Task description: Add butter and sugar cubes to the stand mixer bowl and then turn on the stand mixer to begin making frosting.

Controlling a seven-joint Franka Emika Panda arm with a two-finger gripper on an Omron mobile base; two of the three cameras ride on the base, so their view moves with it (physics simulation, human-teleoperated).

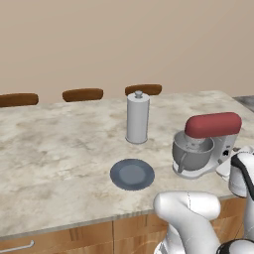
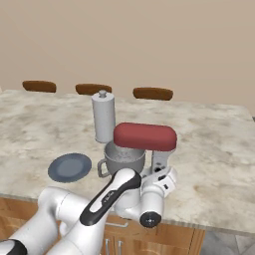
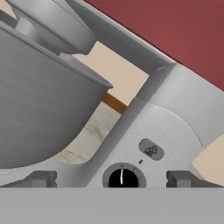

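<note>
On the marble counter (image 1: 59,149), near edge: stand mixer (image 2: 149,149), red head down over stand mixer bowl (image 1: 193,155). Gripper (image 3: 112,179), jaws wide, empty, close to its black dial (image 3: 123,177). Left: plate (image 1: 132,174); far behind: canister (image 1: 137,118).

- You'll find no readable words, brand names or numbers on anything here
- On the stand mixer (image 3: 175,131) column, the hand view shows you a small oval button (image 3: 151,149) bearing a dark symbol, too blurred to make out
- Below it, a round dial (image 3: 123,178) carries a single white pointer line
</note>
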